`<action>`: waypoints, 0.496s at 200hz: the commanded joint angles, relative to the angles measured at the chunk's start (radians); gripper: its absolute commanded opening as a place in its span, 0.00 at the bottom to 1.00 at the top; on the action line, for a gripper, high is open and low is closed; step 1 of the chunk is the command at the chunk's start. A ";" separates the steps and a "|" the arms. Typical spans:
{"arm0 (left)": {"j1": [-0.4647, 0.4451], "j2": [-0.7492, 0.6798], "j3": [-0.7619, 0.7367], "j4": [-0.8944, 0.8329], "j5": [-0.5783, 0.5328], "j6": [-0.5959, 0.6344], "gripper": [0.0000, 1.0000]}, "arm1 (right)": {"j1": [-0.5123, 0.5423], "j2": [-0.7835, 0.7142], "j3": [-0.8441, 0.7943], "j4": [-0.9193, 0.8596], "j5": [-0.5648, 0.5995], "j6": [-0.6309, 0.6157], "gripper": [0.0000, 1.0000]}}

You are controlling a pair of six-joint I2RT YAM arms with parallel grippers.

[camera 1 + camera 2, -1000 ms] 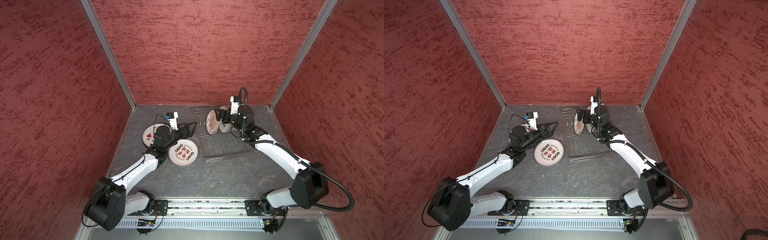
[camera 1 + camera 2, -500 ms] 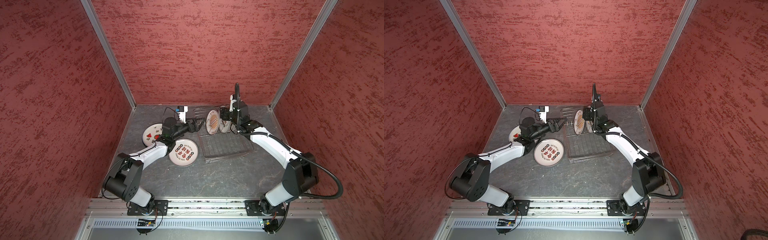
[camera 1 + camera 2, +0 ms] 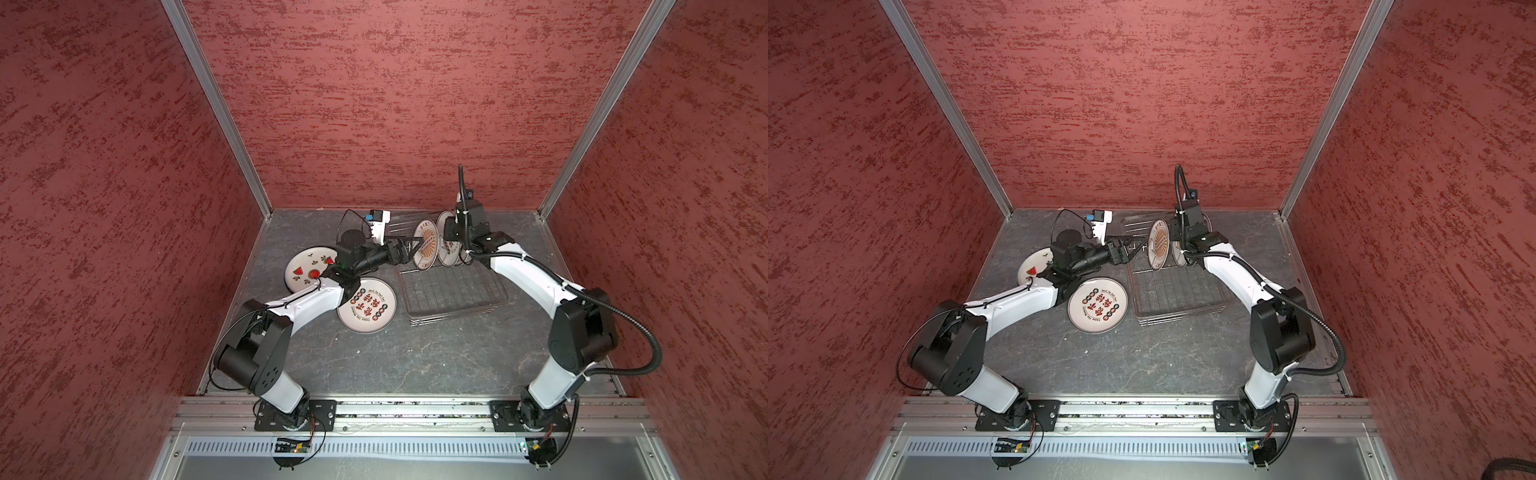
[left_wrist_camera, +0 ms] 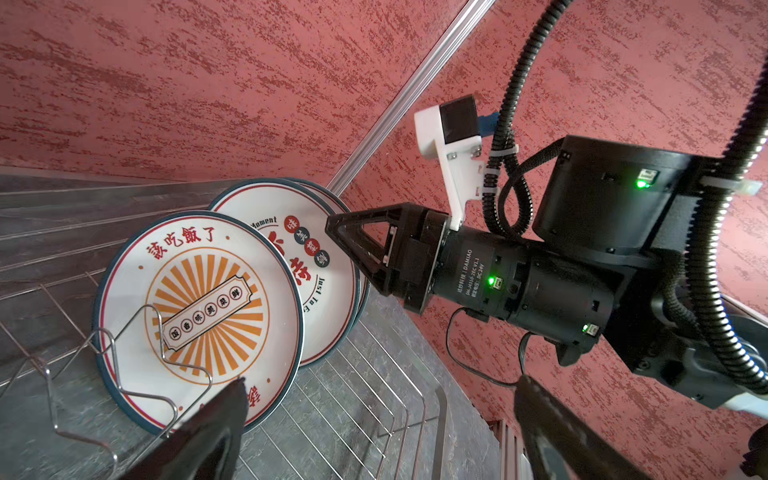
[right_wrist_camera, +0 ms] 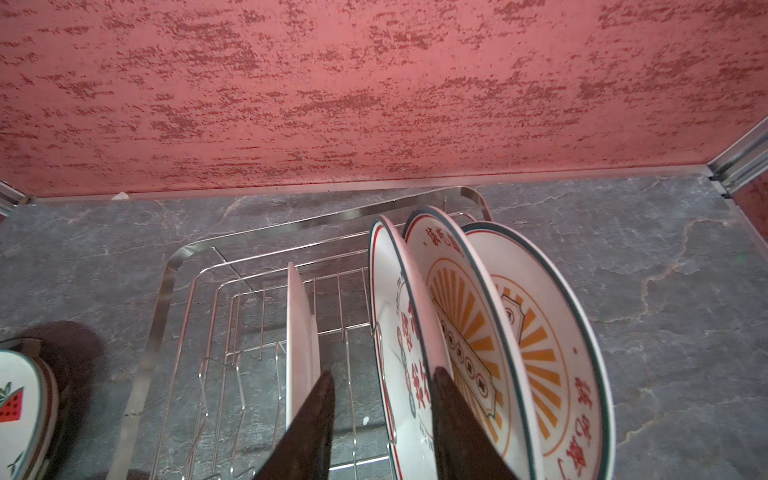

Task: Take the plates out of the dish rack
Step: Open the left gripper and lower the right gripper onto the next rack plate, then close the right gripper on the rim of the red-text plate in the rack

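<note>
Several plates stand upright at the far end of the dish rack (image 3: pixel 453 299) (image 3: pixel 1179 299). In the right wrist view my right gripper (image 5: pixel 384 374) comes from above. Its jaws stand a little apart astride the rim of a red-character plate (image 5: pixel 388 316). One finger (image 5: pixel 316 424) is still clear of that plate's face. Behind it stand two sunburst plates (image 5: pixel 536 345). In front stands a plate seen edge-on (image 5: pixel 300 332). My left gripper (image 4: pixel 378 415) (image 3: pixel 405 249) is wide open and empty at the rack's left side, facing the front sunburst plate (image 4: pixel 199 316).
Two plates lie flat on the grey floor left of the rack: a watermelon plate (image 3: pixel 309 270) (image 3: pixel 1030 269) and a red-character plate (image 3: pixel 368 305) (image 3: pixel 1098 305), with the left arm above them. Red walls close in behind and at both sides.
My left arm has reached from over the flat plates to the rack's left side. The right gripper's jaws have narrowed round the red-character plate's rim.
</note>
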State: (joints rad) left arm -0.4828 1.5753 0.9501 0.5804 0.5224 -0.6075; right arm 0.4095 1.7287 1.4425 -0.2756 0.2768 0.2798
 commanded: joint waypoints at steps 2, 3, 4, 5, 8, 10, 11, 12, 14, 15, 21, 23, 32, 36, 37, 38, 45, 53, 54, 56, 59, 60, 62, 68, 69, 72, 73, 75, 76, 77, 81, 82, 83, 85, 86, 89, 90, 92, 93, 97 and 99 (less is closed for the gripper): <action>0.000 0.024 0.017 -0.004 0.004 0.006 0.99 | -0.010 0.026 0.036 -0.043 0.042 -0.001 0.36; 0.001 0.025 0.016 -0.003 0.004 0.005 0.99 | -0.009 0.027 0.037 -0.044 0.042 -0.001 0.35; 0.000 0.026 0.017 -0.003 0.005 0.004 0.99 | -0.010 0.027 0.037 -0.045 0.043 -0.001 0.35; 0.000 0.027 0.017 -0.002 0.006 0.003 0.99 | -0.010 0.029 0.037 -0.045 0.043 -0.001 0.35; 0.000 0.028 0.016 0.001 0.008 0.002 0.99 | -0.010 0.030 0.037 -0.046 0.046 -0.002 0.35; 0.000 0.028 0.016 0.003 0.008 0.000 0.99 | -0.009 0.031 0.038 -0.048 0.047 -0.002 0.35; 0.000 0.029 0.016 0.004 0.010 -0.001 0.99 | -0.009 0.032 0.039 -0.048 0.049 -0.002 0.35; 0.000 0.030 0.017 0.005 0.010 -0.001 0.99 | -0.009 0.033 0.040 -0.048 0.049 -0.002 0.35; 0.000 0.031 0.018 0.006 0.011 -0.004 0.99 | -0.010 0.034 0.041 -0.049 0.052 -0.001 0.35; 0.000 0.032 0.019 0.007 0.013 -0.004 1.00 | -0.010 0.034 0.041 -0.049 0.052 -0.001 0.35; 0.000 0.035 0.019 0.011 0.020 -0.008 0.99 | -0.009 0.034 0.041 -0.049 0.055 -0.002 0.35; 0.000 0.036 0.019 0.011 0.021 -0.010 0.99 | -0.010 0.033 0.040 -0.048 0.055 -0.003 0.35; 0.000 0.041 0.022 0.012 0.028 -0.014 0.99 | -0.010 0.020 0.029 -0.026 0.044 -0.005 0.35; 0.000 0.043 0.022 0.012 0.029 -0.015 0.99 | -0.009 0.013 0.021 -0.013 0.036 -0.005 0.36; 0.000 0.043 0.022 0.012 0.029 -0.016 0.99 | -0.009 0.010 0.018 -0.011 0.034 -0.006 0.36; 0.000 0.044 0.022 0.013 0.030 -0.016 0.99 | -0.009 0.007 0.016 -0.008 0.032 -0.006 0.36; -0.002 0.047 0.023 0.015 0.030 -0.017 0.99 | -0.009 -0.009 0.004 0.006 0.023 -0.005 0.36; -0.002 0.048 0.024 0.016 0.030 -0.021 0.99 | -0.010 -0.021 -0.005 0.011 0.023 -0.005 0.36; -0.002 0.048 0.024 0.017 0.030 -0.021 0.99 | -0.010 -0.023 -0.005 0.011 0.023 -0.006 0.36; -0.002 0.049 0.024 0.018 0.030 -0.020 0.99 | -0.009 -0.025 -0.005 0.010 0.025 -0.005 0.35; -0.002 0.050 0.025 0.018 0.029 -0.022 0.99 | -0.010 -0.027 -0.005 0.008 0.032 -0.005 0.35; -0.002 0.051 0.024 0.018 0.030 -0.022 0.99 | -0.009 -0.028 -0.005 0.007 0.034 -0.005 0.35; -0.002 0.051 0.024 0.018 0.030 -0.022 0.99 | -0.009 -0.030 -0.005 0.006 0.038 -0.005 0.35; -0.003 0.054 0.025 0.018 0.030 -0.023 0.99 | -0.009 -0.032 -0.007 0.003 0.047 -0.006 0.35; -0.003 0.054 0.025 0.018 0.030 -0.024 0.99 | -0.009 -0.032 -0.007 0.003 0.049 -0.007 0.35; -0.004 0.055 0.026 0.018 0.030 -0.023 0.99 | -0.010 -0.032 -0.008 0.000 0.054 -0.007 0.35; -0.005 0.055 0.026 0.018 0.031 -0.024 1.00 | -0.010 -0.031 -0.008 0.000 0.056 -0.008 0.35; -0.005 0.055 0.027 0.018 0.030 -0.024 0.99 | -0.009 -0.031 -0.008 -0.001 0.058 -0.008 0.35; -0.006 0.055 0.027 0.018 0.030 -0.024 0.99 | -0.009 -0.031 -0.008 -0.002 0.059 -0.008 0.34; -0.006 0.055 0.027 0.017 0.030 -0.024 0.99 | -0.009 -0.031 -0.008 -0.003 0.061 -0.008 0.34; -0.007 0.057 0.029 0.016 0.031 -0.023 0.99 | -0.010 -0.028 -0.010 -0.006 0.064 -0.009 0.33; -0.008 0.057 0.029 0.015 0.030 -0.022 0.99 | -0.010 -0.027 -0.010 -0.005 0.065 -0.009 0.33; -0.008 0.057 0.030 0.015 0.031 -0.023 0.99 | -0.009 -0.027 -0.010 -0.006 0.065 -0.010 0.32; -0.008 0.057 0.030 0.015 0.030 -0.023 0.99 | -0.010 -0.023 -0.010 -0.007 0.065 -0.010 0.31; -0.008 0.058 0.030 0.015 0.030 -0.022 0.99 | -0.010 -0.022 -0.009 -0.008 0.065 -0.010 0.30; -0.009 0.058 0.031 0.013 0.030 -0.022 0.99 | -0.011 -0.019 -0.008 -0.010 0.062 -0.010 0.29; -0.010 0.058 0.031 0.013 0.030 -0.022 0.99 | -0.011 -0.017 -0.007 -0.011 0.062 -0.010 0.28; -0.010 0.060 0.032 0.012 0.031 -0.023 0.99 | -0.011 -0.014 -0.006 -0.013 0.061 -0.011 0.27; -0.010 0.060 0.032 0.012 0.032 -0.023 0.99 | -0.011 -0.012 -0.005 -0.014 0.061 -0.011 0.27; -0.010 0.063 0.035 0.011 0.035 -0.025 0.99 | -0.011 -0.004 -0.002 -0.018 0.059 -0.013 0.25; -0.010 0.064 0.037 0.010 0.036 -0.027 0.99 | -0.010 0.001 0.000 -0.021 0.058 -0.011 0.24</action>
State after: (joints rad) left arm -0.4839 1.6180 0.9554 0.5827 0.5388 -0.6239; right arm 0.4049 1.7351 1.4456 -0.2832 0.3038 0.2756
